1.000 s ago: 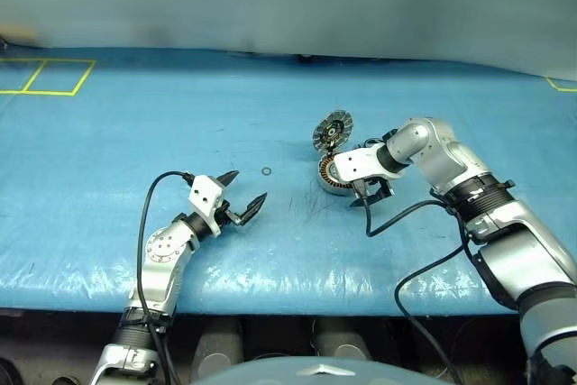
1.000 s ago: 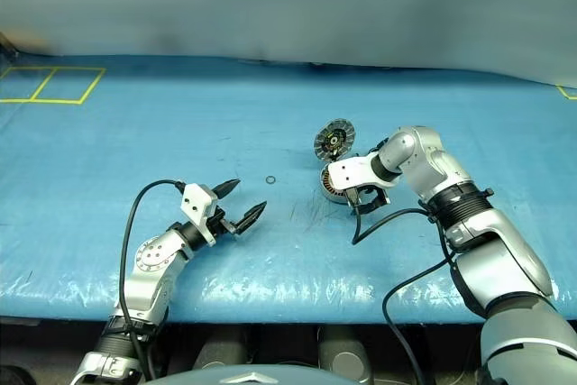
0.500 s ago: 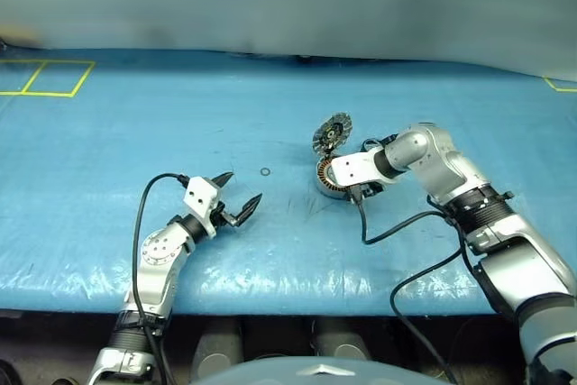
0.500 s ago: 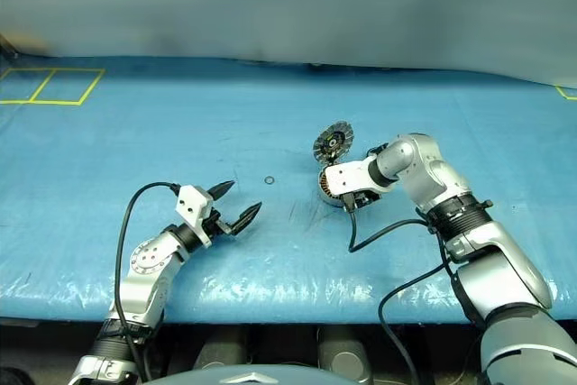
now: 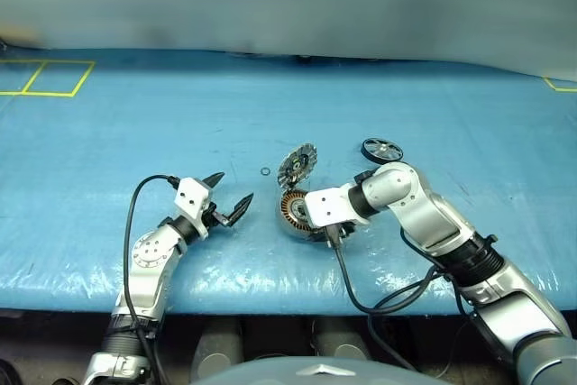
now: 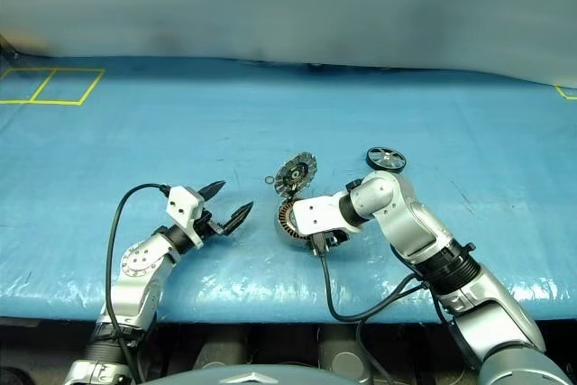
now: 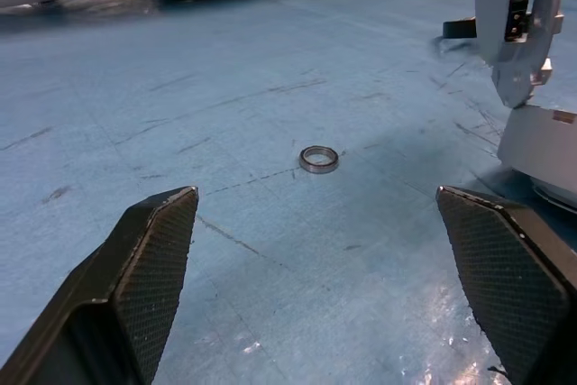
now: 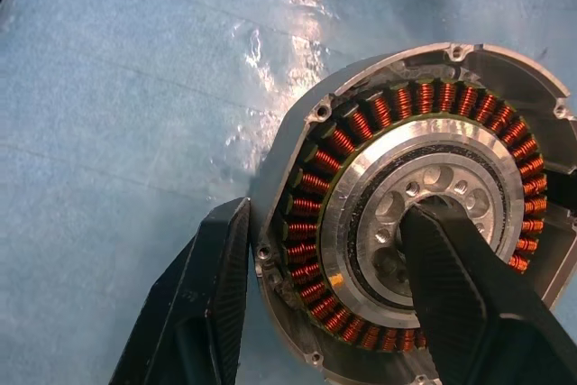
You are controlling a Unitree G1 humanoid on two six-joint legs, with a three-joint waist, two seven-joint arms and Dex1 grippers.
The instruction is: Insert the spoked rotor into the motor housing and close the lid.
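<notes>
Motor housing [image 5: 295,212] lies near the table's [image 5: 108,123] front centre, its copper windings facing up. The right gripper [image 8: 329,299] pinches its wall, one finger outside the rim and one in the silver centre, probably to hold it steady or shift it. The lid [image 5: 297,166] stands tilted up at the housing's 12 o'clock edge, leaving the cavity free for loading. The spoked rotor [image 5: 382,150] rests flat on the blue cover at about 2 o'clock from the housing, well apart and untouched. The left gripper [image 5: 229,201], jaws spread wide and empty, waits at the housing's 9 o'clock. A small metal ring [image 7: 319,159] lies loose beside the lid; nothing blocks the rotor's path.
</notes>
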